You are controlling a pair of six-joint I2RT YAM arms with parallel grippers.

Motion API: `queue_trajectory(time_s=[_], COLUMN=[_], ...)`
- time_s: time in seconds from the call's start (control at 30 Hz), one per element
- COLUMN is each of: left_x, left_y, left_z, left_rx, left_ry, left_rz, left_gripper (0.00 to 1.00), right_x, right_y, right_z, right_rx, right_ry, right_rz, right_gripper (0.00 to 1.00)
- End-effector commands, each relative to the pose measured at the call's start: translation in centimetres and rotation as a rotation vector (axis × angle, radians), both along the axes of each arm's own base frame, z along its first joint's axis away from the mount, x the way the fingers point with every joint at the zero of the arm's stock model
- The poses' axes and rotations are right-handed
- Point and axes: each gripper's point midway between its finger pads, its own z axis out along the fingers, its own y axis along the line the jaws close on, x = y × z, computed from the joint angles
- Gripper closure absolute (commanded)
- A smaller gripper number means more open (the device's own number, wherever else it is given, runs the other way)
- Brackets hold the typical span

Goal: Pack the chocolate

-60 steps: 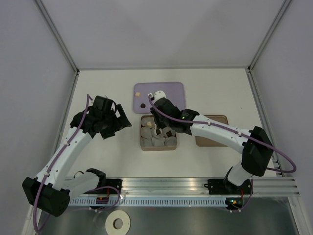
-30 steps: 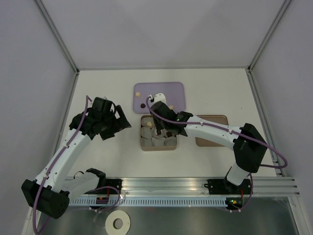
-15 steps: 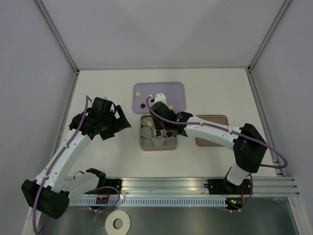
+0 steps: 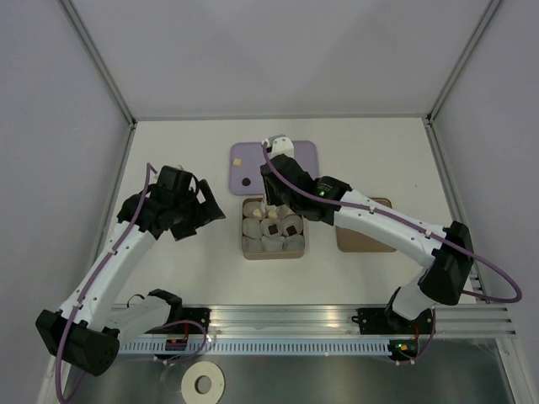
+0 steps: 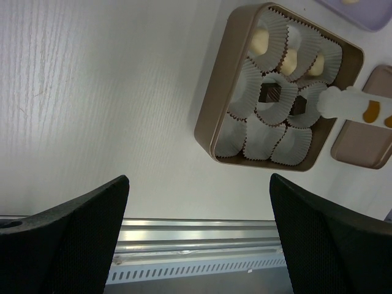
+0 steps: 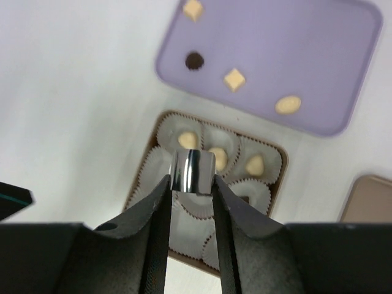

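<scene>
- White counter (image 5: 92,92) carries a tan square box (image 5: 217,79) filled with white crinkled paper cups (image 5: 293,138), set in three rows of three.
- Small chocolate pieces (image 6: 218,158) lie in five of the cups. Three pale cream ones fill the row nearest the tray, and two dark brown ones sit in the middle row, in the centre cup and the lid-side cup.
- Just behind the box, a flat lilac tray with rounded corners (image 6: 318,49) holds four more loose pieces: two cream squares, one cream oval and one dark round one.
- Beside the box on the right lies a flat brown square lid (image 5: 364,144).
- The right gripper (image 6: 191,180) hangs above the box, its jaws clenched on a shiny silver cylinder (image 6: 192,170); what that piece is cannot be told.
- In the left wrist view, a white rod with orange marks (image 5: 352,104) reaches in from the lid side, its tip over the middle row.
- The left gripper (image 5: 196,239) hovers over bare counter to the left of the box, well apart from it, with its jaws released wide and grasping nothing.
</scene>
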Motion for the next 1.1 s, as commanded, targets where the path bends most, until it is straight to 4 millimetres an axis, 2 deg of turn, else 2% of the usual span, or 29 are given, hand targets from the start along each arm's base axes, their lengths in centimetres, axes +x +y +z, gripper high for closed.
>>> queue_trajectory(time_s=[0.0, 0.03, 0.07, 0.13, 0.17, 0.2, 0.23, 0.27, 0.3, 0.4, 0.43, 0.5, 0.53, 0.57, 0.6, 0.63, 0.67, 0.83, 1.07], left_x=[0.4, 0.5, 0.5, 0.5, 0.5, 0.5, 0.4, 0.4, 0.3, 0.1, 0.1, 0.0, -0.1, -0.2, -0.3, -0.3, -0.4, -0.8, -1.0], left_y=[-0.5, -0.5, -0.5, -0.5, -0.4, -0.4, -0.4, -0.4, -0.4, -0.2, -0.2, -0.1, 0.0, 0.0, 0.1, 0.1, 0.2, 0.4, 0.5], left_z=[1.8, 2.1, 2.1, 2.3, 2.2, 2.3, 2.2, 2.2, 2.1, 2.1, 2.1, 2.1, 2.0, 1.9, 1.7, 1.7, 1.6, 1.0, 0.8], left_rx=[-0.016, -0.017, -0.016, -0.015, -0.015, -0.014, -0.013, -0.014, -0.013, -0.008, -0.007, -0.003, 0.000, 0.001, 0.005, 0.003, 0.003, 0.001, 0.007], left_ry=[-0.032, -0.038, -0.038, -0.042, -0.042, -0.042, -0.039, -0.040, -0.037, -0.042, -0.043, -0.049, -0.047, -0.046, -0.044, -0.043, -0.042, -0.033, -0.030], left_rz=[-0.020, -0.023, -0.026, -0.025, -0.025, -0.026, -0.027, -0.029, -0.029, -0.031, -0.035, -0.033, -0.033, -0.031, -0.030, -0.027, -0.026, -0.011, -0.007], left_gripper=[0.00, 0.00, 0.00, 0.00, 0.00, 0.01, 0.01, 0.00, 0.00, 0.00, 0.00, 0.00, 0.00, 0.01, 0.00, 0.00, 0.00, 0.00, 0.00], right_x=[1.6, 2.2, 2.8, 3.8, 4.8, 5.4, 6.5, 7.2, 8.0, 10.1, 11.2, 12.2, 12.9, 13.5, 13.7, 14.1, 14.3, 15.3, 16.2], right_y=[0.7, 1.4, 2.0, 2.9, 4.0, 4.5, 5.4, 6.0, 6.1, 7.7, 8.2, 8.7, 9.1, 9.3, 9.6, 9.8, 10.1, 10.4, 10.7], right_z=[6.0, 6.1, 7.5, 8.2, 8.7, 8.8, 7.7, 8.3, 8.1, 6.8, 5.5, 5.1, 3.3, 3.7, 3.3, 1.8, 1.8, -1.2, -3.2], right_rx=[0.061, 0.056, 0.076, 0.068, 0.075, 0.075, 0.057, 0.068, 0.062, 0.064, 0.056, 0.047, 0.022, 0.027, 0.011, -0.012, -0.005, -0.034, -0.043], right_ry=[-0.124, -0.138, -0.166, -0.202, -0.224, -0.236, -0.241, -0.257, -0.259, -0.251, -0.242, -0.249, -0.230, -0.242, -0.241, -0.223, -0.222, -0.192, -0.167], right_rz=[-0.020, -0.016, -0.017, -0.003, -0.002, 0.002, 0.005, 0.004, -0.003, 0.004, 0.009, 0.013, 0.020, 0.020, 0.030, 0.036, 0.043, 0.052, 0.069], right_gripper=[0.64, 0.64, 0.64, 0.64, 0.64, 0.64, 0.64, 0.64, 0.64, 0.64, 0.64, 0.64, 0.63, 0.63, 0.63, 0.63, 0.64, 0.63, 0.62])
